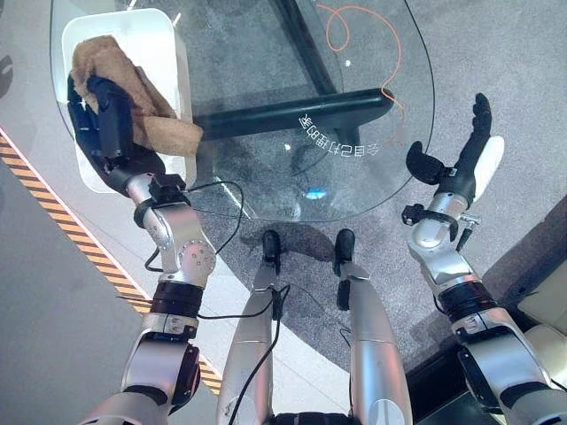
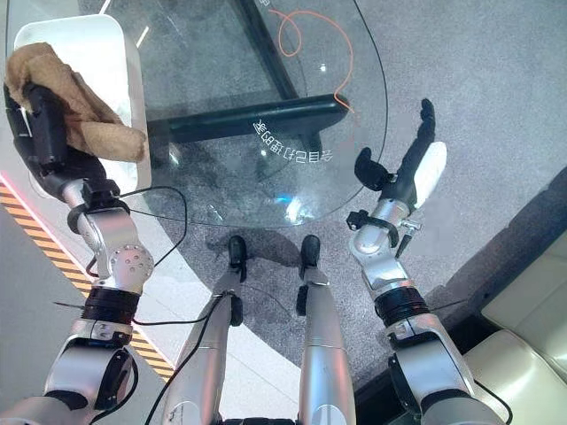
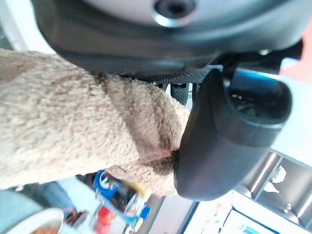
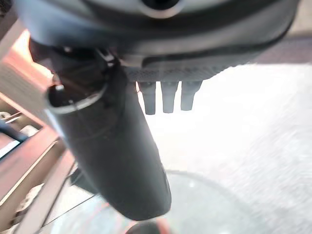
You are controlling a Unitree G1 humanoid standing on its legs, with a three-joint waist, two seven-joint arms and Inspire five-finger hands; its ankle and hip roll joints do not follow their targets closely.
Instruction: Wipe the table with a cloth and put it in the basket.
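Setting: round glass table [image 1: 266, 133] above grey carpet.
Cloth: tan cloth [image 1: 133, 97] held in the left hand, above the white basket [image 1: 164, 40].
Left hand: left hand [image 1: 106, 124] over the basket, thumb and fingers curled round the cloth, likely about to drop it in.
Right hand: right hand [image 1: 465, 159] beside the table's edge, well apart from the basket, fingers straight, holding nothing, moving.

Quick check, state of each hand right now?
Left hand: shut on the brown cloth, held over the white basket.
Right hand: open, fingers straight, holding nothing, beside the glass table.
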